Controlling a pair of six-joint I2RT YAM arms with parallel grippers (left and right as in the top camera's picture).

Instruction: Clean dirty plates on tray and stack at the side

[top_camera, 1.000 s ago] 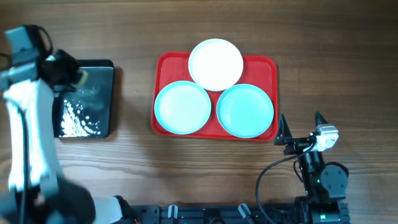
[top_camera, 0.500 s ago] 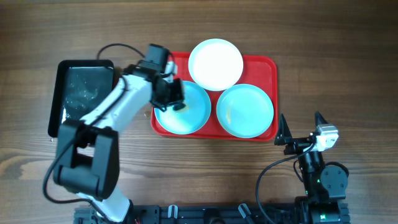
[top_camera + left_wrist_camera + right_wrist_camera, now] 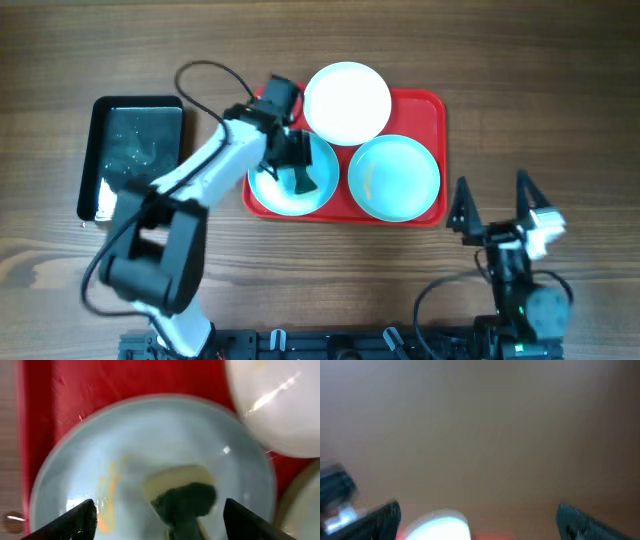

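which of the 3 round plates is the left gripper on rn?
The left pale turquoise plate on the red plastic tray: the left gripper is above a yellow-green sponge on it. The white plate and right turquoise plate have nothing over them.

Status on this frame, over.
Left hand low over left blue plate, sponge on it, grip unclear. Right hand open, starting to move, off red tray. Orange smear on that plate. Nothing blocking.
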